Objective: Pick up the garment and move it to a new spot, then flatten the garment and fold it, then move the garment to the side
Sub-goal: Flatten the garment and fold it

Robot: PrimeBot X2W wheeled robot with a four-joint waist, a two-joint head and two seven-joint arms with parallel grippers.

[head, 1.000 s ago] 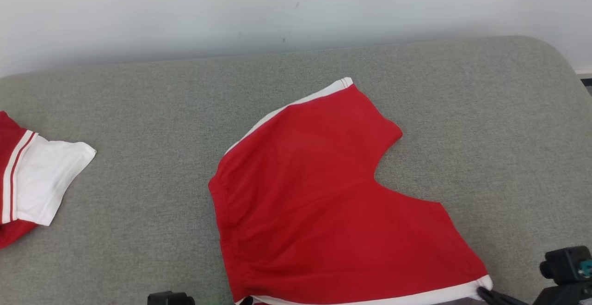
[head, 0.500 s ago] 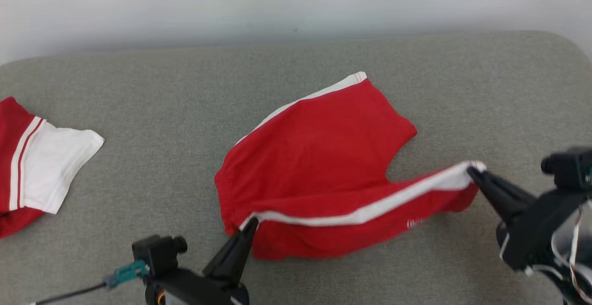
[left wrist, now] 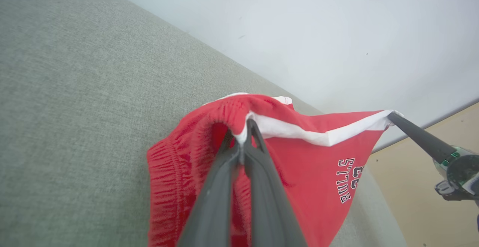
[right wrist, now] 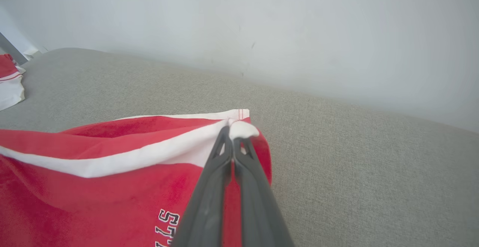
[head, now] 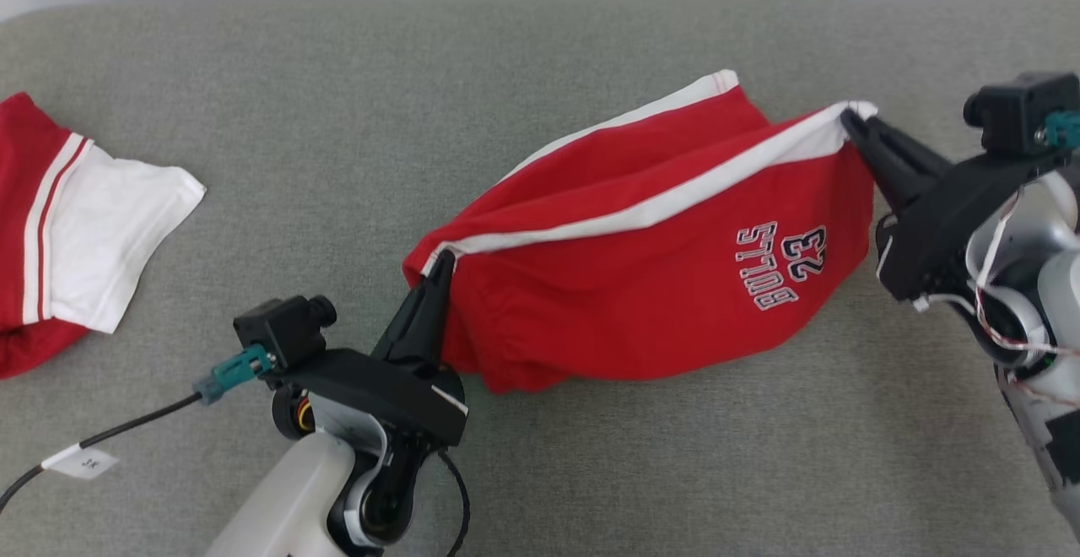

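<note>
Soft, light red cotton shorts w/ white side stripe [head: 641,287] sag; L gripper [head: 439,263] & R gripper [head: 846,118] both clamped on stripe corners, good hold pts.

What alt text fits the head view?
The left gripper and right gripper each pinch an end of the white-trimmed edge of red shorts, holding it raised over a grey padded surface. Another red-and-white garment lies at far left.

Bright, even light; soft shadows.
</note>
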